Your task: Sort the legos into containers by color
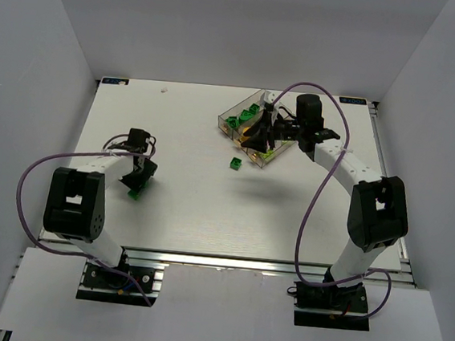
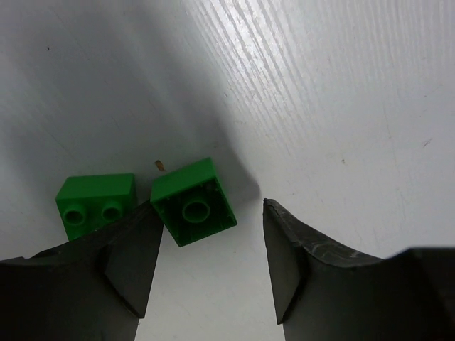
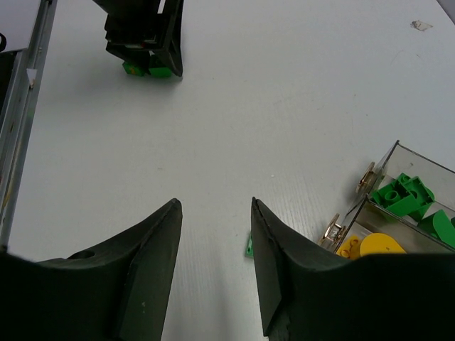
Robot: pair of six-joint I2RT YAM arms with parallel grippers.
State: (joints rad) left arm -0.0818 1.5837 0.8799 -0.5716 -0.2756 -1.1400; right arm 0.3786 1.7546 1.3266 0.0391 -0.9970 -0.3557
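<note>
The left end effector (image 2: 210, 206) stands parted astride one dark green lego (image 2: 193, 201), not yet clamped. One finger (image 2: 128, 249) crowds a second green lego (image 2: 96, 204) and could nudge or pinch it too. The right end effector (image 3: 213, 202), parted and empty, hovers by the containers (image 1: 242, 107). A loose green lego lies between them, with the desk's edges well off.

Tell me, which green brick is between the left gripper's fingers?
The tilted brick showing one round hole; the two-stud brick lies outside the fingers.
</note>
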